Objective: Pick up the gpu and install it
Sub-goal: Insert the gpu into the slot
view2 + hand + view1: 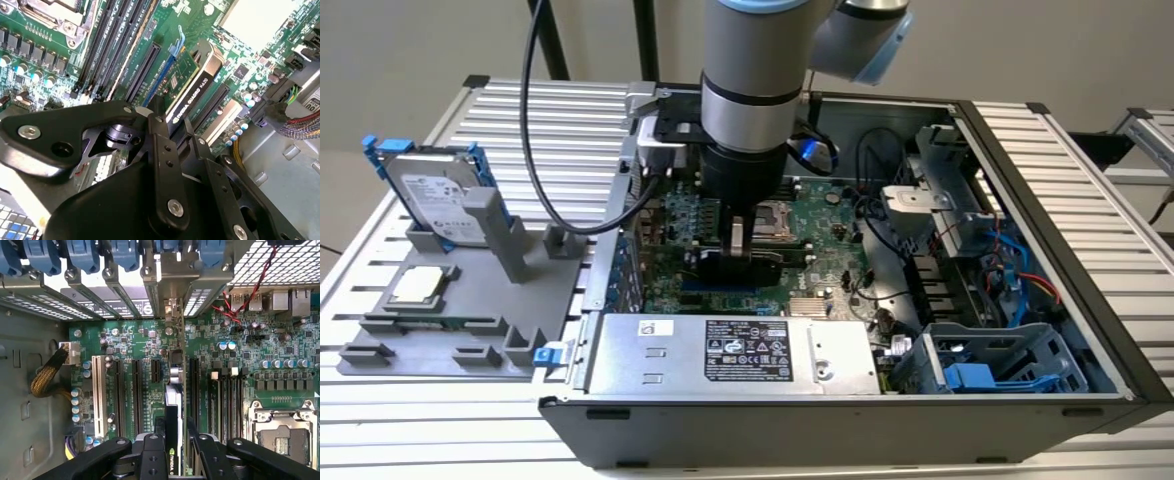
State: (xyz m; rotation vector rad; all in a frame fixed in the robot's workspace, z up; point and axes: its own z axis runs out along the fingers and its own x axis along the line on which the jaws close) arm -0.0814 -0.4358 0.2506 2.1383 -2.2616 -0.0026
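Two fingers [165,150] of your gripper [177,450] are closed on the gpu [173,405], pinching the thin card by its top edge so it hangs on edge, in line with the long slots on the motherboard [150,347]. That grip looks chosen to let the card's lower edge meet a slot squarely; in the second wrist view the gpu [192,82] stands between two black slots, but you cannot tell whether it is seated or just above.

Its end points toward the bracket openings [125,295] in the rear wall of the case [1067,200], where its metal end would have to line up.

Around it things are tight: memory slots [227,395] and the CPU socket [280,435] on one side, a white slot [98,395] and capacitors on the other, a braided cable bundle [300,125] nearby.

Outside the case, the hard drive [438,200] and CPU chip [420,287] sit on the grey fixture [520,300], well apart.
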